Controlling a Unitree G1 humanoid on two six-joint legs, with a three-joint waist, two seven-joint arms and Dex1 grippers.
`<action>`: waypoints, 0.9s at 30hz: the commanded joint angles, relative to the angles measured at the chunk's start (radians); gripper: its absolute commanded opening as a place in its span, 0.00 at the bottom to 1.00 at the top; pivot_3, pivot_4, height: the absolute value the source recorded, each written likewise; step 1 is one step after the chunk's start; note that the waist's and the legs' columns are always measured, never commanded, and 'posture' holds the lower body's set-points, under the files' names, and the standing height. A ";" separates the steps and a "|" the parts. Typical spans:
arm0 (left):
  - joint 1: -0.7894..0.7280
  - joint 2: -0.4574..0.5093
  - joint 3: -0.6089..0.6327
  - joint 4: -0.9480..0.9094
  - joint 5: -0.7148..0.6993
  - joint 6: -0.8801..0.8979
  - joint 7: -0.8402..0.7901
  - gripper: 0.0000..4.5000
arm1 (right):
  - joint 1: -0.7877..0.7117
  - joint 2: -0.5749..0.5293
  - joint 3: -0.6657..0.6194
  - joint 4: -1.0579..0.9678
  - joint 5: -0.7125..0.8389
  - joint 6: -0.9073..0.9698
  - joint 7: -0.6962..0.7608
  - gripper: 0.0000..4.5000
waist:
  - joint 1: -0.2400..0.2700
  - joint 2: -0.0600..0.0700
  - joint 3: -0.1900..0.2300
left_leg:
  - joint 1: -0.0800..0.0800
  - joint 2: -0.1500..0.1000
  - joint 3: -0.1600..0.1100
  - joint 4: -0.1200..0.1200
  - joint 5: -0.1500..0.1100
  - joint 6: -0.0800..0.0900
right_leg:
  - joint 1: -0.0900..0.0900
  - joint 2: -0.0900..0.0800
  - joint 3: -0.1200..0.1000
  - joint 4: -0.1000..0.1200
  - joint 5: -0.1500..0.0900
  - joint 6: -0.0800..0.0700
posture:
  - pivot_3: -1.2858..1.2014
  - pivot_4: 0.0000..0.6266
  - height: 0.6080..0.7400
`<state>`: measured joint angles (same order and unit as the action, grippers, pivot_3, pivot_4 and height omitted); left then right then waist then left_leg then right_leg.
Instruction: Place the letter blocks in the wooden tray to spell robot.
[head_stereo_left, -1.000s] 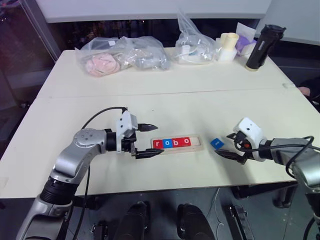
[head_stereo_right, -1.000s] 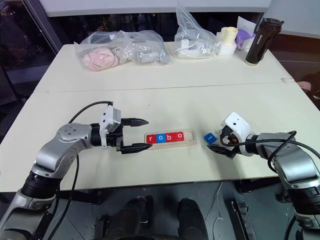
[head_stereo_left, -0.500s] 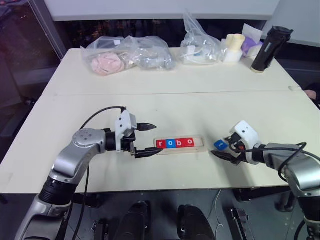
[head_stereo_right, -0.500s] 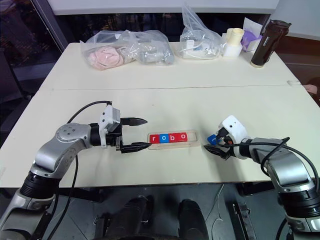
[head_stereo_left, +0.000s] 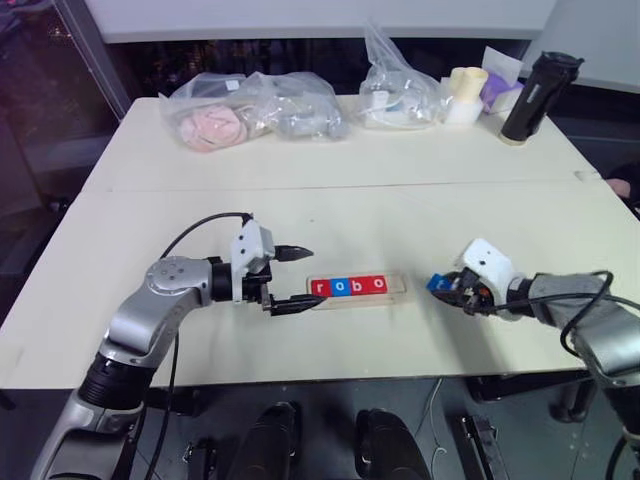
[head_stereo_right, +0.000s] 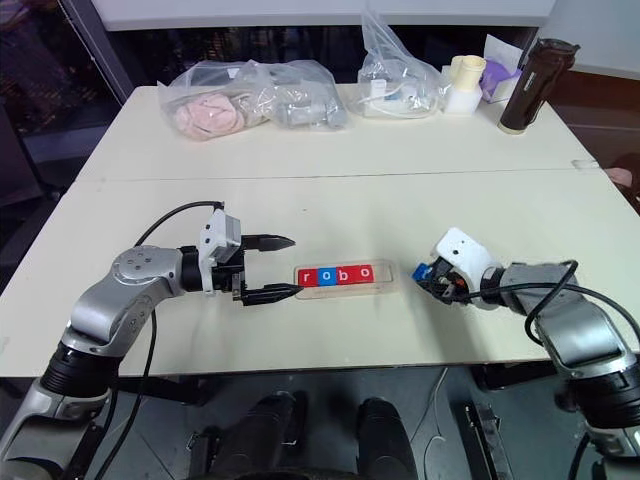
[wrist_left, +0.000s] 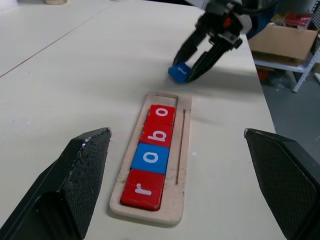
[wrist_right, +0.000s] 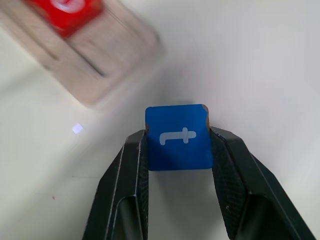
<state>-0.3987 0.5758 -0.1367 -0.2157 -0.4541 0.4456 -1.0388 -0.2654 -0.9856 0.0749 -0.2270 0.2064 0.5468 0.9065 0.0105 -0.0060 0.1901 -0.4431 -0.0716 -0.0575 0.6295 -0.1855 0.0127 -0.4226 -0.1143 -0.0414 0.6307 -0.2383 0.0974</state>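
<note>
You can see the tray (head_stereo_left: 355, 288) lying near the front edge of the worktop (head_stereo_left: 400, 205), about in the middle of its width. Four blocks sit in its groove and touch each other: a red r (wrist_left: 142, 188), a blue o (wrist_left: 151, 157), a red b (wrist_left: 160, 133) and a red o (wrist_left: 162, 114). The slot at the tray's right end is free. The fifth block, the blue t (wrist_right: 178, 136), is just beside that right end, not in the tray. Your right hand (wrist_right: 178, 152) is closed on the t, one finger pressing on each side of it. Your left hand (head_stereo_left: 291, 281) is just beside the tray's left end, with its two fingers wide apart and nothing between them. Along the back edge of the worktop there are plastic bags (head_stereo_left: 250, 108), some small containers (head_stereo_left: 462, 93) and, near the back right corner, a dark bottle (head_stereo_left: 530, 95).
</note>
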 joint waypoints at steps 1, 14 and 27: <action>-0.018 -0.005 0.011 -0.014 0.001 -0.018 0.002 1.00 | -0.073 -0.041 0.049 0.031 -0.057 -0.219 0.139 0.25 | -0.001 0.000 0.000 | 0.000 0.000 0.000 0.000 0.000 0.000 | 0.000 0.000 0.000 0.000 0.000 0.000 | 0.52 0.24 0.88; 0.003 -0.015 0.025 -0.057 -0.003 -0.005 0.030 1.00 | -0.407 0.121 0.250 0.396 -0.156 -0.444 0.422 0.25 | 0.002 -0.001 0.000 | 0.000 0.000 -0.001 0.001 0.000 0.000 | 0.000 0.001 0.000 0.000 0.001 0.001 | 0.52 0.24 0.88; 0.015 -0.014 0.026 -0.070 -0.004 -0.003 0.053 1.00 | -0.453 0.161 0.248 0.501 -0.198 -0.496 0.494 0.25 | 0.001 -0.001 0.000 | 0.000 0.000 -0.001 0.001 0.000 0.000 | 0.000 0.001 0.000 0.001 0.002 0.002 | 0.52 0.24 0.88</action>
<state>-0.3857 0.5590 -0.1316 -0.2478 -0.4461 0.4493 -0.9893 -0.6915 -0.8255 0.3448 0.2825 0.0074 0.0598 1.3948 0.0120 -0.0065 0.1901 -0.4429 -0.0718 -0.0580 0.6301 -0.1853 0.0123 -0.4230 -0.1131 -0.0410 0.6318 -0.2366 0.0998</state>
